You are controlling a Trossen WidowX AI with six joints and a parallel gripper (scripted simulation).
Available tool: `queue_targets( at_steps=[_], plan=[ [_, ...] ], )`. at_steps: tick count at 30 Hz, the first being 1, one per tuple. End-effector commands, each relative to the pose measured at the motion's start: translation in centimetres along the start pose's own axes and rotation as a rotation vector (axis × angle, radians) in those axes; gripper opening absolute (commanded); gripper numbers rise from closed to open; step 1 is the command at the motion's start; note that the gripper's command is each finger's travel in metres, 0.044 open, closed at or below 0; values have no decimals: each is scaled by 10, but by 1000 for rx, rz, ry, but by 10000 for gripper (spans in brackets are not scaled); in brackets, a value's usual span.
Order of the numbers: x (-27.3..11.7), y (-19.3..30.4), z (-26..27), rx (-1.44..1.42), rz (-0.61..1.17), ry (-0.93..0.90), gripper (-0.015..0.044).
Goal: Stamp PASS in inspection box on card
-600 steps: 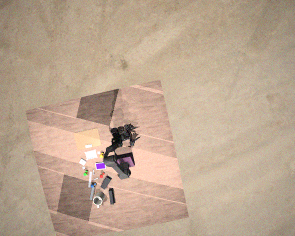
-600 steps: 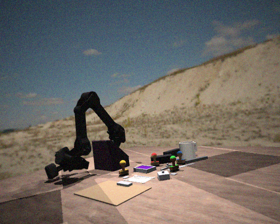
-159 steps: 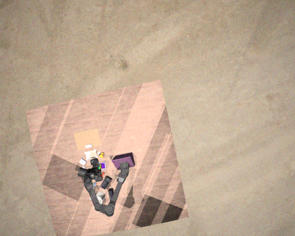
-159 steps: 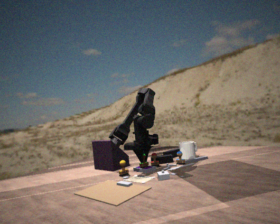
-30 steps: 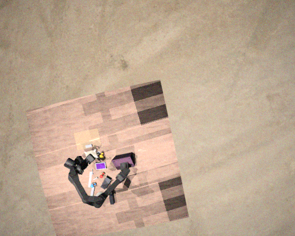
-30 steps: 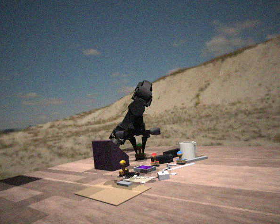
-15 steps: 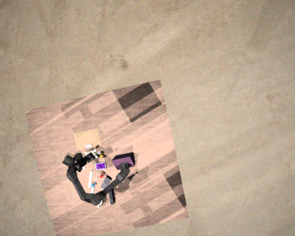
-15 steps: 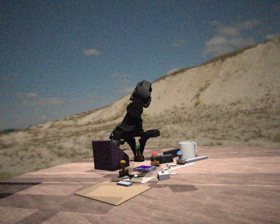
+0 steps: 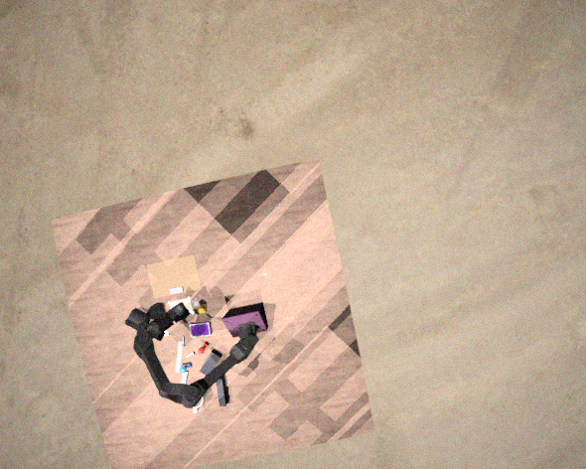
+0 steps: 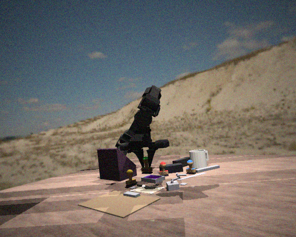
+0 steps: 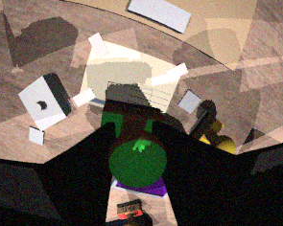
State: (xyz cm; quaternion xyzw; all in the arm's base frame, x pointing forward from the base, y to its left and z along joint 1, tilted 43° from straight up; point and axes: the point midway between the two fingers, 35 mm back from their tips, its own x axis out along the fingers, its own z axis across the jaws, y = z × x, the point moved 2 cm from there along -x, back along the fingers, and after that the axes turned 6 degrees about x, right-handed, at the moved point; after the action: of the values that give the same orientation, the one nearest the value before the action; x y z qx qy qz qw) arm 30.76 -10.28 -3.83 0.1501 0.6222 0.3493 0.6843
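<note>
My gripper (image 10: pixel 146 163) (image 11: pixel 133 128) is shut on the green-topped stamp (image 10: pixel 146 169) (image 11: pixel 137 165), holding it upright above the bench; its lettering is not readable. The ink pad (image 9: pixel 200 329) (image 10: pixel 153 176) (image 11: pixel 155 187) is a purple pad in a pale tray. The cream card (image 9: pixel 180 303) (image 10: pixel 148 191) (image 11: pixel 115 54) lies flat with white tabs at its edges. In the wrist view the stamp's base overlaps the card's near edge, and dark shadows fall across the card. Printed lines show on the card, but stamp and shadow hide part of it, and I cannot make out the inspection box.
A yellow-topped stamp (image 9: pixel 202 310) (image 10: pixel 129 173) (image 11: pixel 225 145) stands beside the card. A red-topped stamp (image 10: pixel 162 164), blue-topped stamp (image 10: pixel 189 162), dark blocks (image 10: pixel 174 167) and mug (image 10: pixel 197 159) stand beyond. A purple block (image 9: pixel 245 321) (image 10: pixel 109 165), tan board (image 9: pixel 175 272) and white-grey box (image 10: pixel 172 186) (image 11: pixel 42 103) are nearby.
</note>
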Motion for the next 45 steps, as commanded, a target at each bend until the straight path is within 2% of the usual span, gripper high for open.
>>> queue_targets(
  at_steps=[1,45],
  plan=[
    [3,0,0,4,1,-2,0],
    [33,0,1,4,-2,-1,0]
  ],
)
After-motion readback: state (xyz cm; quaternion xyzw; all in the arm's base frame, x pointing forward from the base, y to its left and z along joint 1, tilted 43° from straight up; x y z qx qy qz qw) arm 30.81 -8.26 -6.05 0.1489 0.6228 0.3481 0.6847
